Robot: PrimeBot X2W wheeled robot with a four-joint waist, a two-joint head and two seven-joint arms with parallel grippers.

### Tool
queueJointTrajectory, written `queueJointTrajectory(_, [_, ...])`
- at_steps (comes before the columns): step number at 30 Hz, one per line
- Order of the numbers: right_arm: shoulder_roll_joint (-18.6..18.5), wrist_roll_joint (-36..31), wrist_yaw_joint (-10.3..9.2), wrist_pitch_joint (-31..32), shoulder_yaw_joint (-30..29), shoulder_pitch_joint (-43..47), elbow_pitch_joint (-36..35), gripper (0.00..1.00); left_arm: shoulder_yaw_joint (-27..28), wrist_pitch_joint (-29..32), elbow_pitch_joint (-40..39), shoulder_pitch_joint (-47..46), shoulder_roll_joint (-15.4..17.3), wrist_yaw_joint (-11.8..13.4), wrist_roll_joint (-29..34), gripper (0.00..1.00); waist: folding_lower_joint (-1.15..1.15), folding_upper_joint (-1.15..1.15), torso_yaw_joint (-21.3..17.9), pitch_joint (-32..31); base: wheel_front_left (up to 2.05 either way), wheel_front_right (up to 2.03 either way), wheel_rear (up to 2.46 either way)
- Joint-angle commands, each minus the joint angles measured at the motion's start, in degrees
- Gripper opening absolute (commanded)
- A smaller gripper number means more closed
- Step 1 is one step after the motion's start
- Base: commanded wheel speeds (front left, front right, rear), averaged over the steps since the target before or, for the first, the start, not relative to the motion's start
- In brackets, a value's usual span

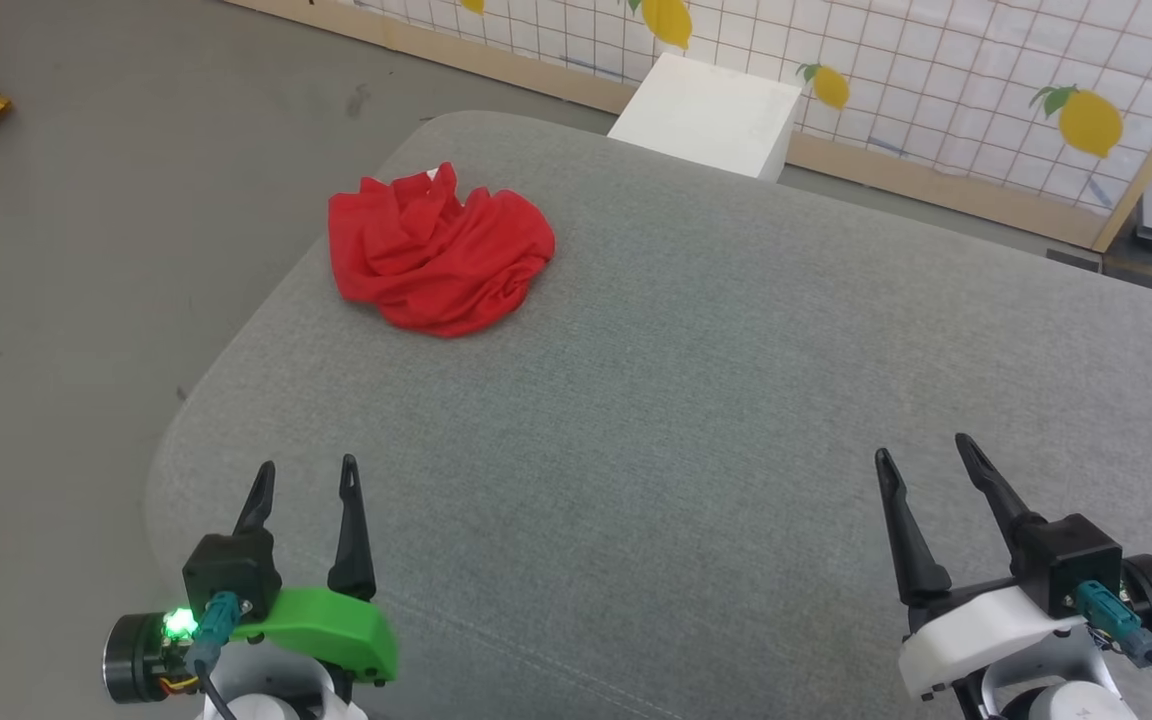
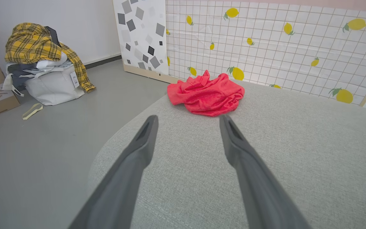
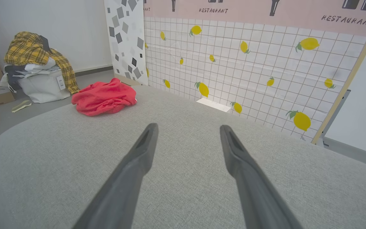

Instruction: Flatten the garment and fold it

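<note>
The garment (image 1: 441,252) lies crumpled at the grey surface's (image 1: 696,420) 11 o'clock corner; no long axis readable, stripes and lettering hidden. Left hand (image 1: 304,478) and right hand (image 1: 926,455): fingers apart, empty.

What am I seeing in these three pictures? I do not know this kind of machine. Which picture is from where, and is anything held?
It is a robot with two arms. The head view looks down on a grey padded surface. The left gripper and right gripper are two-fingered claws, both open and holding nothing. The other two pictures come from cameras on each wrist, looking along that gripper's dark fingers. The garment, a crumpled red heap, lies far from both grippers, on the left side.
</note>
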Motion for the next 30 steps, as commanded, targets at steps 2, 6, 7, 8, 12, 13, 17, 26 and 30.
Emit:
queueJointTrajectory(2, [0.07,0.08,-0.06,-0.87,0.22,-1.09,0.36,1.0,0.19,-0.75,0.23,-0.9,0.24,0.62,-0.62,1.0,0.0,0.0,0.52,0.18,0.0,0.0,0.0])
queueJointTrajectory(6, [0.07,0.09,-0.06,-1.36,0.26,-1.14,0.48,1.0,0.29,-1.24,0.45,-0.87,0.27,0.84,-0.87,1.0,0.0,0.0,1.29,0.31,0.0,0.0,0.0])
queueJointTrajectory(7, [0.07,0.08,-0.06,-1.46,0.19,-1.18,0.52,1.0,0.27,-1.35,0.49,-0.89,0.27,0.88,-0.92,1.0,0.0,0.0,1.48,0.35,0.0,0.0,0.0])
queueJointTrajectory(8, [0.07,0.06,-0.07,-1.59,0.1,-1.22,0.57,1.0,0.22,-1.48,0.55,-0.93,0.26,0.92,-0.99,1.0,0.0,0.0,1.74,0.4,0.0,0.0,0.0])
queueJointTrajectory(12, [0.08,-0.02,-0.07,-2.03,-0.04,-1.29,0.56,1.0,0.09,-1.95,0.83,-1.14,0.23,1.11,-1.28,1.0,0.0,0.0,2.75,0.61,0.0,0.0,0.0])
queueJointTrajectory(13, [0.08,-0.03,-0.07,-2.12,-0.07,-1.3,0.55,1.0,0.06,-2.05,0.9,-1.19,0.22,1.14,-1.35,1.0,0.0,0.0,2.99,0.66,0.0,0.0,0.0])
queueJointTrajectory(17, [0.08,-0.07,-0.07,-2.53,-0.16,-1.42,0.55,1.0,-0.02,-2.52,1.2,-1.33,0.19,1.27,-1.69,1.0,0.0,0.0,4.1,0.88,0.0,0.0,0.0])
queueJointTrajectory(26, [0.09,0.06,-0.08,-3.5,-0.17,-1.61,0.97,1.0,-0.16,-3.59,1.91,-1.23,0.14,1.79,-2.28,1.0,0.0,0.0,6.8,0.76,0.0,0.0,0.0])
queueJointTrajectory(30, [0.1,0.2,-0.08,-3.99,-0.09,-1.74,1.27,1.0,-0.18,-4.06,2.15,-1.2,0.13,1.95,-2.5,1.0,0.0,0.0,7.92,0.57,0.0,0.0,0.0])
